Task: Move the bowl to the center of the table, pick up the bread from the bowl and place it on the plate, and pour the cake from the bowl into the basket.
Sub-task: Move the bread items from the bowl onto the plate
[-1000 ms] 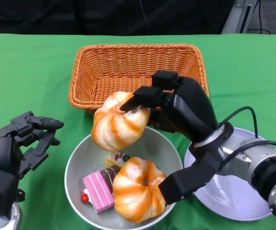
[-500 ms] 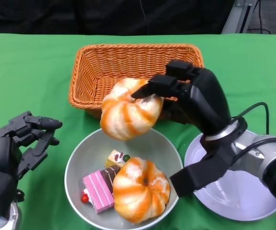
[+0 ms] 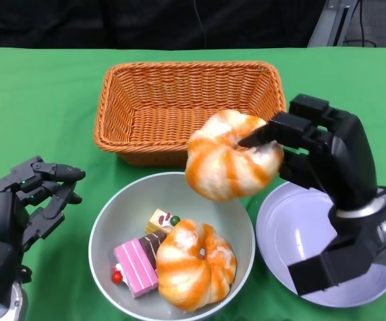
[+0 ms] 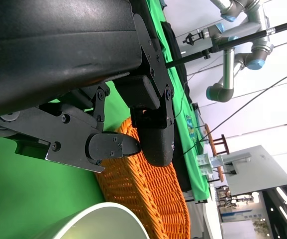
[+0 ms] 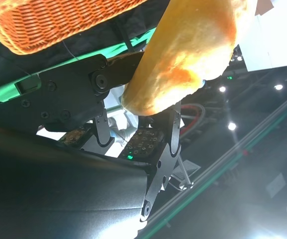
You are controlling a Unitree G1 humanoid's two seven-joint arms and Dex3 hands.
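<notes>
Bread (image 3: 231, 155), the lifted roll, hangs in my right hand (image 3: 326, 157), pinched from the side by the fingertips (image 3: 263, 137), in the air between the bowl (image 3: 236, 210) and the plate (image 3: 293, 234). Largest first: green cloth table (image 3: 45, 100), matte and flat; wicker basket (image 3: 189, 103), rectangular, open weave, orange, sitting just beyond the bowl. Plate is smooth, glossy, pale lilac, shallow; I judge a round roll could slide or roll on it, so I want to carry the roll over the plate's middle and lower it until it touches before easing the fingers off. Bowl is grey, smooth-walled, deep enough to hold its load. Second roll (image 3: 196, 264) lies in the bowl, same twisted orange-and-white glaze, looks soft and puffy. Grip sits on one edge of the held roll, so I judge it may sag or pivot; slow travel advised. Pink layered cake slice (image 3: 136, 267) beside the second roll, blocky, striped; a smaller cake piece (image 3: 162, 221) with fruit on top behind it. Left hand (image 3: 22, 207) idles beside the bowl, fingers loosely apart, holding nothing.
</notes>
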